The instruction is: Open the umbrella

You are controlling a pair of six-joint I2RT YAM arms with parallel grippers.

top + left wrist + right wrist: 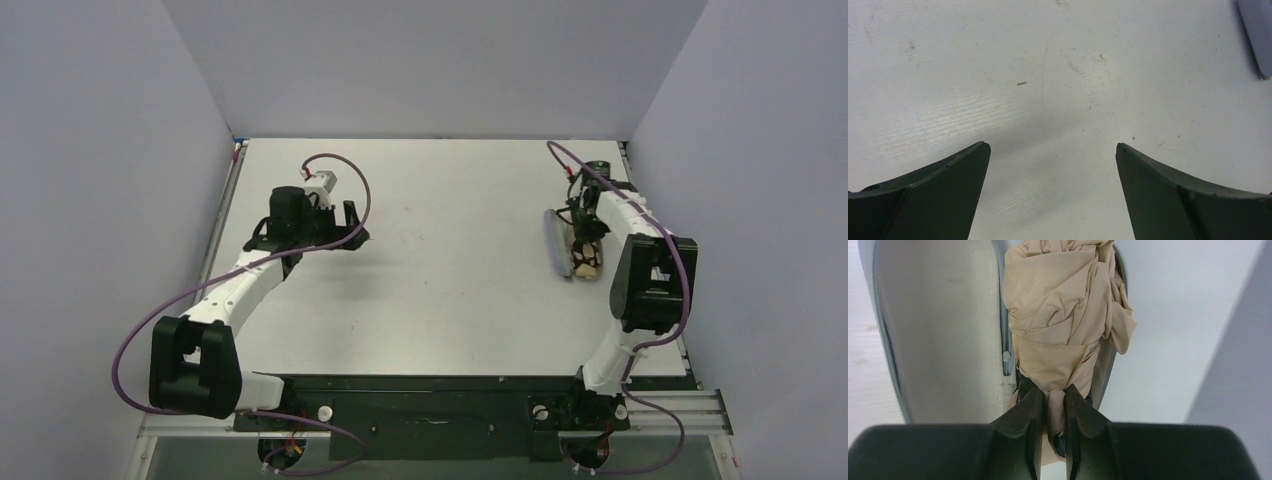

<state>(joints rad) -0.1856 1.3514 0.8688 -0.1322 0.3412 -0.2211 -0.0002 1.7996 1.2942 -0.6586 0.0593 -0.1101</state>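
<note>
At the 3 o'clock side of the table, top cam, the R arm stretches toward 12 and covers most of what it holds. Only a short beige-and-dark stretch of the umbrella shows past the wrist, w/ the sleeve a pale sliver touching it at 9. Handle & shaft can't be made out in any view. The L arm is over the 9 o'clock half, well apart from the umbrella. In the R wrist cam the sleeve lies opened, pale inside facing up, its 12 o'clock edge cut off by the frame. The umbrella lies on the sleeve's 3 o'clock part, grey rim showing on both sides of it. It is folded up, canopy wrapped in tight creases, far end cut off at 12. A bit of black lining peeks out below the wrap band, mostly hidden behind the fingers. The R gripper sits around the umbrella's middle, clamped on the canopy w/ a beige fold pinched btwn nearly touching jaws. A small zip pull sits on the sleeve just beside the umbrella at 9. The L gripper hangs over bare table, jaws spread wide, nothing btwn them. A blurred lavender shape at approx 2 o'clock is cut by the frame corner; can't tell what it is.
</note>
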